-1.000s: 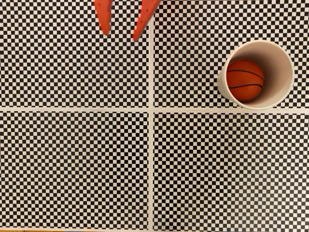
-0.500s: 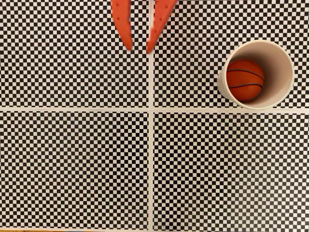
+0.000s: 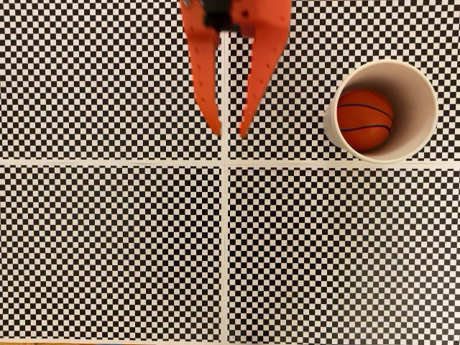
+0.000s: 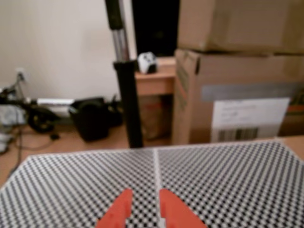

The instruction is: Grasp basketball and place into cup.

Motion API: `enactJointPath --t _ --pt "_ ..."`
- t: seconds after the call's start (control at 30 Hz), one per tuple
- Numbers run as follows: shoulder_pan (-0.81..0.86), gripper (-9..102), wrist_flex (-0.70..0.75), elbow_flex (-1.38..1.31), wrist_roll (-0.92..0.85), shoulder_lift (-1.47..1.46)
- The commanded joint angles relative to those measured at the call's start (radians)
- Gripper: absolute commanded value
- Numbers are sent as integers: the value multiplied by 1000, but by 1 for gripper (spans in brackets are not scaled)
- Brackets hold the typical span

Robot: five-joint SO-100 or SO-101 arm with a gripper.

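In the fixed view the basketball (image 3: pixel 365 118) lies inside the cream-white cup (image 3: pixel 419 93), which stands upright at the right. My orange gripper (image 3: pixel 229 133) reaches down from the top edge, well left of the cup, over the white centre line. Its fingers (image 3: pixel 205 79) stand slightly apart with nothing between them. The wrist view shows the gripper (image 4: pixel 144 194) tips over the checkered mat; ball and cup are out of that view.
A black-and-white checkered mat (image 3: pixel 115 244) with a white cross line covers the table. In the wrist view a dark pole (image 4: pixel 127 90) and stacked cardboard boxes (image 4: pixel 237 95) stand beyond the mat's far edge.
The gripper has come further down into the fixed view and to the right, its fingers drawing closer together. Ball and cup have not moved.
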Motion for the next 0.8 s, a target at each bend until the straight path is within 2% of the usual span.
enactJointPath --t 0.0,0.33,0.5,0.77 --pt "-11 0 -118 60 3 11" --pt "-32 0 -112 166 3 12" --pt "-54 0 5 166 18 12" --pt "-100 3 299 166 2 11"
